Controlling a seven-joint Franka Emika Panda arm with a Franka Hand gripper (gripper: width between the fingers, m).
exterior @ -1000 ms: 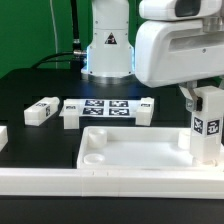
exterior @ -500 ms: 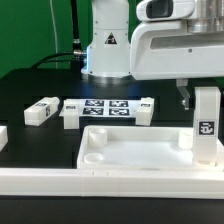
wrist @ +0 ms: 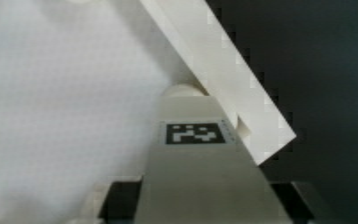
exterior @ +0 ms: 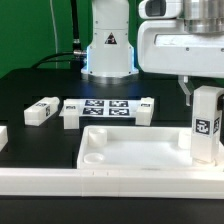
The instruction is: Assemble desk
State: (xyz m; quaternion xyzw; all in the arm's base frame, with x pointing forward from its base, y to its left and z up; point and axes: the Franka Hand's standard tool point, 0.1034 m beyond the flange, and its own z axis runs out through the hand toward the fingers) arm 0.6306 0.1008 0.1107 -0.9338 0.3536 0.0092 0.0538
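- The gripper point(exterior: 205, 96) pinches a square leg point(exterior: 207, 128) near its upper end, jaws pressed against its sides.
- That leg stands upright at the corner of the desk top point(exterior: 140, 150) on the exterior view's right. Whether it sits in the socket, I can't quite tell.
- A second leg point(exterior: 41, 110) lies on the black table point(exterior: 30, 85), well apart.

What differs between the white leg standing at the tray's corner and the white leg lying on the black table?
The standing leg is upright; the lying leg rests on its side. The standing leg is clamped in the gripper at the corner of the tray; the lying leg lies free on the table, apart from the tray. Both are white square blocks with black-and-white tags.
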